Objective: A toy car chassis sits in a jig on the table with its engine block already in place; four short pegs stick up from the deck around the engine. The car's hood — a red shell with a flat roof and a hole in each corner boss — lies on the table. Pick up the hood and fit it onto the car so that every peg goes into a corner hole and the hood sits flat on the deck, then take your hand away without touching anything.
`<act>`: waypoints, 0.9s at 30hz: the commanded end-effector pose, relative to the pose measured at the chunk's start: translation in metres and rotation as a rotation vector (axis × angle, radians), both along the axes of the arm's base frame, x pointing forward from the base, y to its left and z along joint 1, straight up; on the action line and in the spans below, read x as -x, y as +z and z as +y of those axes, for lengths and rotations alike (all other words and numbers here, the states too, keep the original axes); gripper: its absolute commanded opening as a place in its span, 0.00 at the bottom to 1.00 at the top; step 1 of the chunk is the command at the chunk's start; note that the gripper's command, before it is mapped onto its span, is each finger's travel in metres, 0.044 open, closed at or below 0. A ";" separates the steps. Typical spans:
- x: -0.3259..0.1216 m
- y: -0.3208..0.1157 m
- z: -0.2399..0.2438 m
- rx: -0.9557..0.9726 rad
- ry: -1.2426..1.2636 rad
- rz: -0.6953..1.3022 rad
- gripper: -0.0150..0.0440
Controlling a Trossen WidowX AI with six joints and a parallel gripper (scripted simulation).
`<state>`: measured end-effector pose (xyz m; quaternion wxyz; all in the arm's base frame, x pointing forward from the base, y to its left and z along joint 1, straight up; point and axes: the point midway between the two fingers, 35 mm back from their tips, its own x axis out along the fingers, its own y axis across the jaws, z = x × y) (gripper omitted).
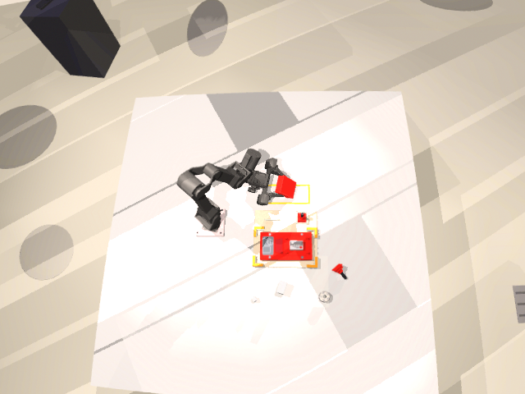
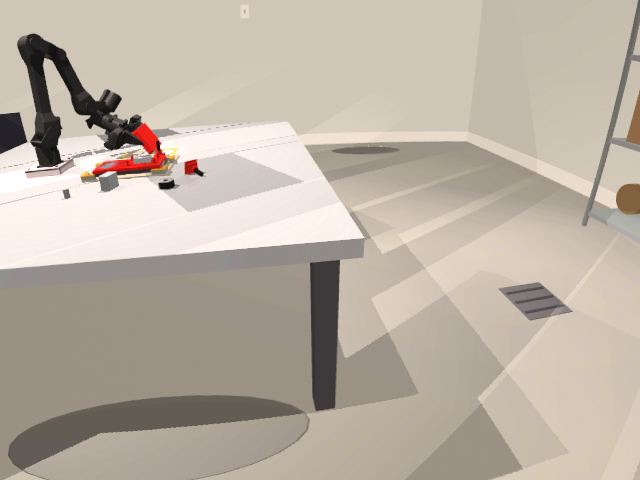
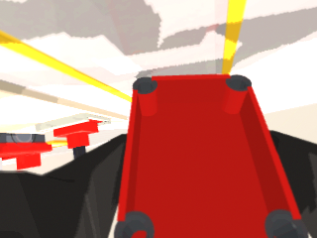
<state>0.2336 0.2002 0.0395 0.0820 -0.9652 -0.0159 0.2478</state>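
Noted from left to right, top view unless stated. At upper left, on the floor: dark box. Left of centre: black arm, mounted on a pale base plate and reaching rightward. At lower centre, on the table: small grey peg, then grey block, apart from each other.

Just right of centre: gripper, fingers well apart and gripping the red hood from opposite sides. Hood tilted, over part of the yellow outline, off the chassis; hollow underside and corner bosses visible in the wrist view.

Below the hood in the frame: red chassis between yellow jig corners, with engine block on the deck. Just above the chassis in the frame: small red-and-black part.

Farther right, on the table: round wheel-like part, then red piece with black stem. At right edge: floor grate.
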 end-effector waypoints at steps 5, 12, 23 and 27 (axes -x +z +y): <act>0.000 0.000 0.000 0.004 0.002 0.000 1.00; 0.014 0.009 0.006 0.026 0.011 0.020 1.00; 0.080 0.077 -0.001 0.138 0.070 0.018 1.00; 0.088 0.089 -0.007 0.153 0.082 0.007 1.00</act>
